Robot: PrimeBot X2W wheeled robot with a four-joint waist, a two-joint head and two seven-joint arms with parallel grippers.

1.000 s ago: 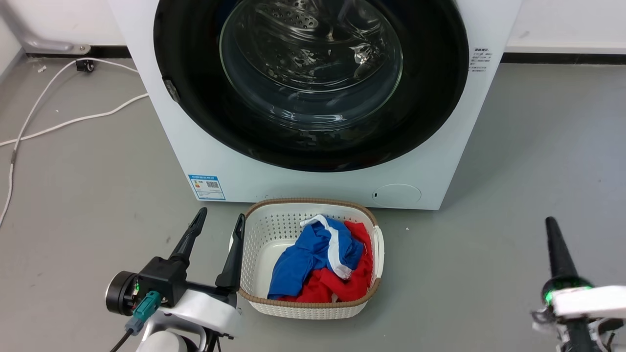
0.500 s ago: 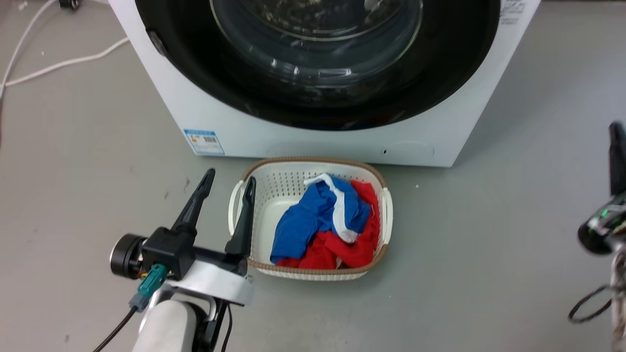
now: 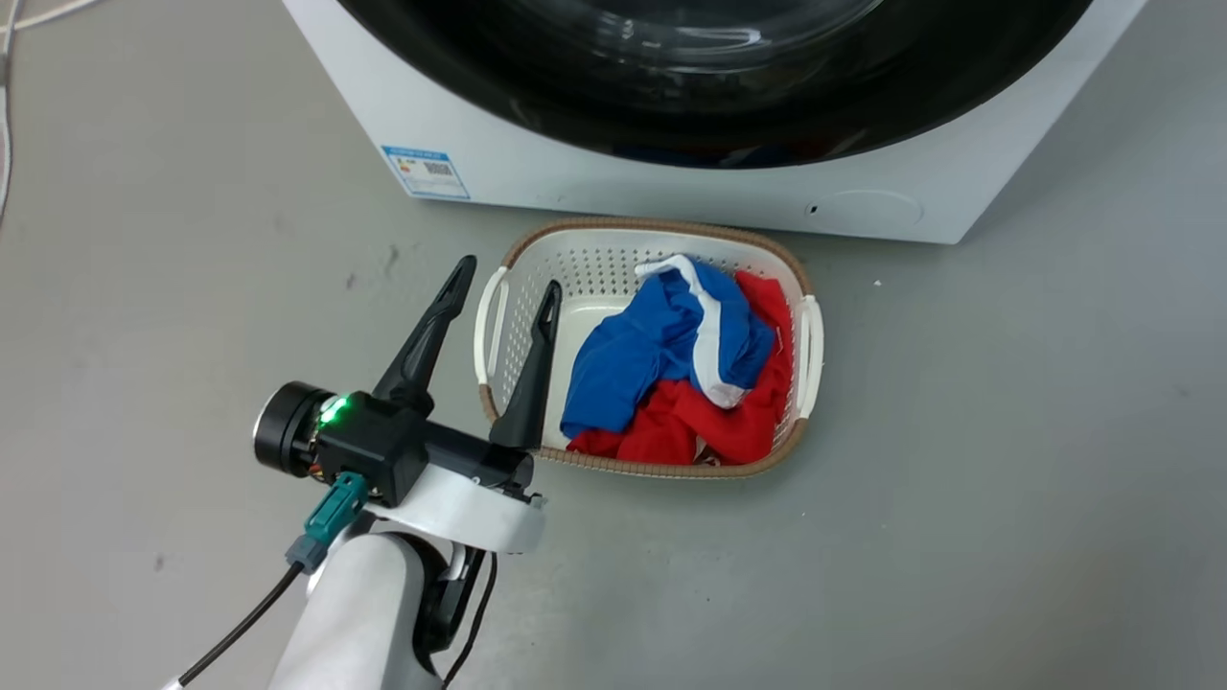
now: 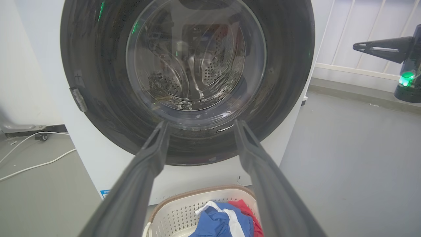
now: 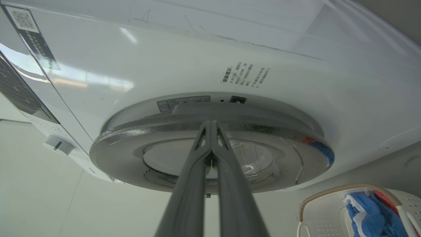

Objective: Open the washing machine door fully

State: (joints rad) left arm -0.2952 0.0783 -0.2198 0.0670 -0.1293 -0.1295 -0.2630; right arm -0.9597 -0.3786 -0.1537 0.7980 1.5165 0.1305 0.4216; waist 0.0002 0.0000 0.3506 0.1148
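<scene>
Right wrist view: the washing machine door (image 4: 189, 65) sits slightly ajar on the washing machine (image 3: 613, 190), and the opening has begun.

From where I stand the glossy black door looks a little off the white front, so most of the swing is left to do. The right gripper (image 5: 210, 126) has its jaws pressed together on nothing, tips up at the door's rim; I can't tell whether they touch it. The left gripper (image 3: 510, 273) hangs over the floor just beside the laundry basket (image 3: 661, 226), jaws spread and empty. As for writing, there is a blue label (image 3: 427, 172) low on the front, a QR sticker (image 5: 24, 19), a printed block (image 5: 245, 75) on the white panel and a strip (image 5: 182, 103) by the door rim. All of it is too small to read, and no brand name is legible.
</scene>
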